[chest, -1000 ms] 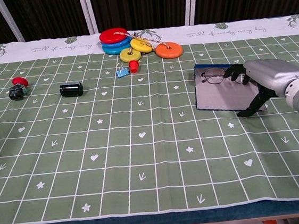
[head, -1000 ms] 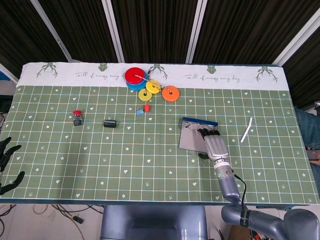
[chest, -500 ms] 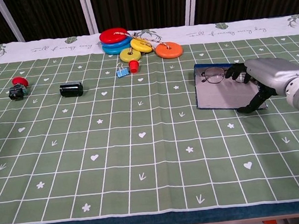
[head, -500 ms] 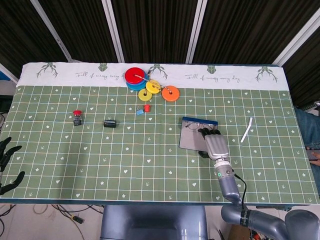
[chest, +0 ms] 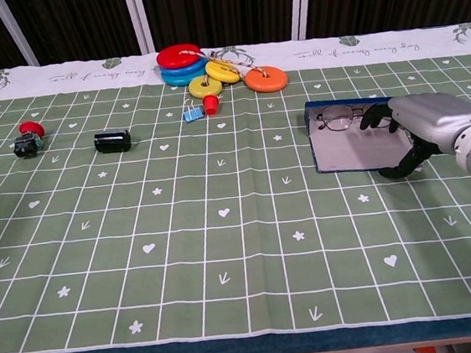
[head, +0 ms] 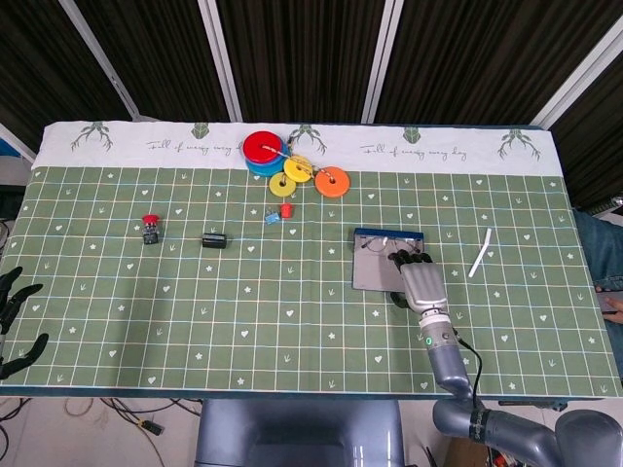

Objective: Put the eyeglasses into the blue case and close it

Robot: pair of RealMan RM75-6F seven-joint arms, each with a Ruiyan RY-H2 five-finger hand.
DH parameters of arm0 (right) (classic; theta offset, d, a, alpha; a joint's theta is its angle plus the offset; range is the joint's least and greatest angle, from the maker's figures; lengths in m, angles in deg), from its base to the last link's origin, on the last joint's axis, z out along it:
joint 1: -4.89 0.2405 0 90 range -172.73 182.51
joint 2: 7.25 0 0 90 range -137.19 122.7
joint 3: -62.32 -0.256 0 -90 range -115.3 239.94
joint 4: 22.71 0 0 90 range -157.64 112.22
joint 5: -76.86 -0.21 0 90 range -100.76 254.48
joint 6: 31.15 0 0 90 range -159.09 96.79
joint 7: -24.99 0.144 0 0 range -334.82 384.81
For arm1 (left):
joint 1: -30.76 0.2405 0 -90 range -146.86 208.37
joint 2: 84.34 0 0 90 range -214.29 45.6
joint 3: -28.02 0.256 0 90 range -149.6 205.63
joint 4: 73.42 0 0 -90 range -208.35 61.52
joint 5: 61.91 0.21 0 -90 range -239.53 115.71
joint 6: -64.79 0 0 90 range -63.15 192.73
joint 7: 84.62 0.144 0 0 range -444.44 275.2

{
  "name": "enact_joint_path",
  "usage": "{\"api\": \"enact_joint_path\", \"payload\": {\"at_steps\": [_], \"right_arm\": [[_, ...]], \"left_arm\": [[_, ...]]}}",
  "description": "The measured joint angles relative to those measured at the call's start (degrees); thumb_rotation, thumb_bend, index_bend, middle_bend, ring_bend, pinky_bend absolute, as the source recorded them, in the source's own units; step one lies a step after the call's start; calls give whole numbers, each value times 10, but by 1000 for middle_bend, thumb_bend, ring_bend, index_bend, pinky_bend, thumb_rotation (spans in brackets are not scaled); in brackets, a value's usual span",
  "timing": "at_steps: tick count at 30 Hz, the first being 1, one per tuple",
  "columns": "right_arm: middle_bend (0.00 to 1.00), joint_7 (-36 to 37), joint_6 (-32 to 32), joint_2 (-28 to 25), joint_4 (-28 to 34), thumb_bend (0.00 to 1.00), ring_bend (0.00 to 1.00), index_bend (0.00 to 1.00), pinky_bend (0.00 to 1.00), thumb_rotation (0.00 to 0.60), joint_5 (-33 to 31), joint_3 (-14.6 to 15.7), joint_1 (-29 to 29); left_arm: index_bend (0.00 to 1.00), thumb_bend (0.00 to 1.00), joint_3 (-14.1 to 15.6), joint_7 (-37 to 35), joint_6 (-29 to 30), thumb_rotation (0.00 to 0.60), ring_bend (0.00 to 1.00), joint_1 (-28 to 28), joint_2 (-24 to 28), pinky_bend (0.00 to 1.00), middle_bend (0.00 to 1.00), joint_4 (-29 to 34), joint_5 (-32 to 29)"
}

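The blue case (head: 374, 274) lies open right of the table's middle, its grey-lined lid (chest: 346, 150) facing up. The eyeglasses (chest: 336, 118) sit along the case's far blue edge, also seen in the head view as eyeglasses (head: 376, 244). My right hand (chest: 422, 120) grips the case's right side, fingers over the far right corner by the glasses and thumb down at the near right edge; the lid's near edge looks slightly raised. From above, the right hand (head: 420, 279) covers that side. My left hand (head: 16, 321) hangs off the table's left edge, fingers apart, holding nothing.
Stacked coloured rings (head: 285, 162) lie at the back centre, with a small red and blue clip (head: 280, 212) in front of them. A red-topped button (head: 150, 229) and a black cylinder (head: 214, 240) sit on the left. A white stick (head: 480, 253) lies right of the case.
The right hand has shifted slightly to the right and the grey lid looks shorter and more tilted, its near edge lifting. The left hand has not moved.
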Motion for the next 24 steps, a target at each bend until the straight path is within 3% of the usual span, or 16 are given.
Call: {"api": "enact_joint_path", "payload": {"at_steps": [8, 24], "right_arm": [[299, 6, -2, 1, -2, 490, 298, 316, 229, 600, 6, -4, -2], [321, 16, -4, 4, -17, 509, 311, 334, 229, 600, 15, -30, 11]], "left_arm": [[180, 311, 0, 0, -1, 600, 0, 0, 1, 0, 0, 0, 0], [180, 310, 2, 3, -3, 600, 0, -1, 2, 0, 0, 2, 1]]}}
